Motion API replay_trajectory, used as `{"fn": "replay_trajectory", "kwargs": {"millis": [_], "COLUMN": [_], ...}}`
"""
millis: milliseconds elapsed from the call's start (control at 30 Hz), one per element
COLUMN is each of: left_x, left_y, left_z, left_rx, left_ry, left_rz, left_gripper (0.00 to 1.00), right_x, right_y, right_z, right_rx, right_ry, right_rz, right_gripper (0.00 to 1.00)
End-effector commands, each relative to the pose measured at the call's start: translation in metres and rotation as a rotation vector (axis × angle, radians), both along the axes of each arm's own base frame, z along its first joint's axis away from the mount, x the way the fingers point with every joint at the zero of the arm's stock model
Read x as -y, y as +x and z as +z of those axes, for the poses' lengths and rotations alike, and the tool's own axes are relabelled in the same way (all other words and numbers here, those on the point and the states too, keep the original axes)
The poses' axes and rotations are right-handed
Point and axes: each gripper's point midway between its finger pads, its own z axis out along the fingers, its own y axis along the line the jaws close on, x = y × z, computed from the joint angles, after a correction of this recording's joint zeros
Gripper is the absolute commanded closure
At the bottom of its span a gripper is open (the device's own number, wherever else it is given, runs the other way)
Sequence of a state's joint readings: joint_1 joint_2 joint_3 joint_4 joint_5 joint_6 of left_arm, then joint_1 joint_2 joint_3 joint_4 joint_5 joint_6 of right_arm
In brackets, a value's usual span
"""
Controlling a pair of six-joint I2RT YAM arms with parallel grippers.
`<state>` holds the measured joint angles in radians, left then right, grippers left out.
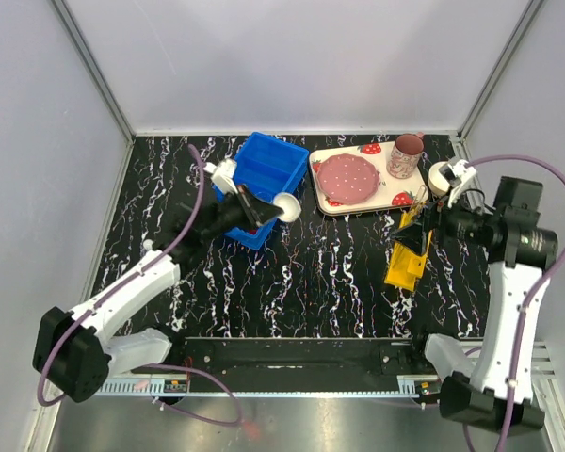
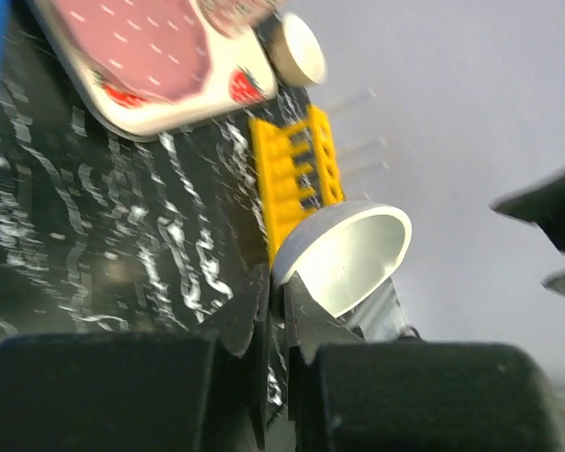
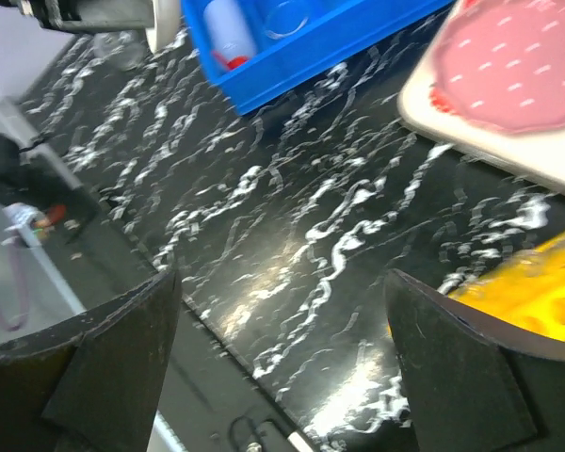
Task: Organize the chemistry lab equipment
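A pink mug (image 1: pixel 407 155) stands on the strawberry-print tray (image 1: pixel 391 190); a cream bowl (image 1: pixel 440 175) sits just beside that tray.

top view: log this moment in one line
left fingers shut on white dish rim, near blue bin | right fingers open, empty, near yellow rack | squeeze bottle in bin

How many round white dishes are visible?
2: a dish in the left hand by the blue bin, a cream bowl right of the strawberry tray; others may be hidden.
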<state>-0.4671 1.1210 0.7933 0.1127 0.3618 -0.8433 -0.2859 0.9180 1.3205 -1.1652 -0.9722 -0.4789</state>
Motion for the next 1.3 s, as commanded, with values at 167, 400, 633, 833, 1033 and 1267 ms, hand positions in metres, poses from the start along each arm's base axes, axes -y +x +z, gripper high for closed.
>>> {"fn": "replay_trajectory", "kwargs": {"millis": [167,400,633,833,1033,1267], "left_x": [0.078,0.119,0.135,0.137,0.140,0.140], "left_y": [-0.028,-0.045,-0.050,-0.051,-0.052,-0.055], "left_z": [0.024,0.012,-0.001,-0.010,-0.008,-0.011], "left_rx": [0.069,0.061,0.043,0.031,0.032,0.030], "left_ry": [0.020,0.140,0.200,0.223,0.218,0.216], "left_rz": [0.004,-0.016,-0.003,0.015,0.007,-0.004], "left_gripper": [0.97,0.97,0.97,0.97,0.96,0.94], "right_x": [-0.067,-0.092,-0.101,-0.101,-0.108,-0.115], "right_y": [-0.010,0.008,0.030,0.043,0.049,0.058], "right_z": [-0.023,-0.053,-0.074,-0.079,-0.087,-0.092], "right_rx": [-0.206,-0.288,-0.273,-0.280,-0.309,-0.293], "right_ry": [0.020,-0.080,-0.191,-0.203,-0.201,-0.237], "right_rz": [0.285,0.348,0.291,0.249,0.258,0.260], "right_gripper": [0.16,0.30,0.41,0.50,0.64,0.89]}}
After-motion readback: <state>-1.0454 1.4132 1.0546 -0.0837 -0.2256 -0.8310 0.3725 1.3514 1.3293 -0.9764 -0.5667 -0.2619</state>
